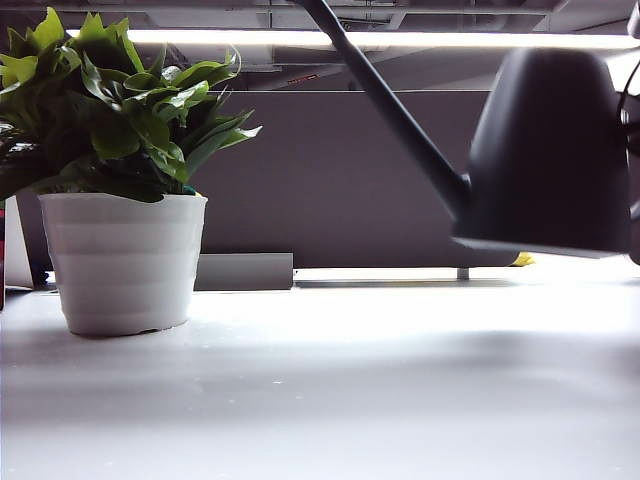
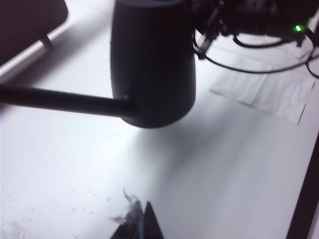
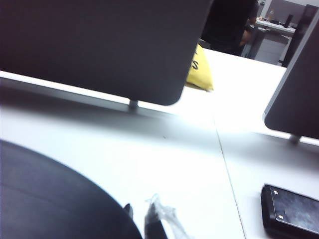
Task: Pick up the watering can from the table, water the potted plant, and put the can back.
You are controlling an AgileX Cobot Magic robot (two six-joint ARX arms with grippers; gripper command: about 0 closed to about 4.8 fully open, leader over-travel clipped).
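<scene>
Both jaw-sets shut, watering can (image 1: 548, 150) aloft.

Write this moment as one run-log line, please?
watering can: lifted off table, spout toward potted plant | right gripper: shut, beside can | left gripper: shut, empty

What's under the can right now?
Only bare white table and its shadow: the can hangs lifted, clear of the surface. The right gripper is shut beside it; its hold on the handle is hidden.

Left gripper (image 2: 142, 224) high over the table, fingers pressed together, nothing between. Right gripper (image 3: 144, 221) raised, jaws nearly shut.
</scene>
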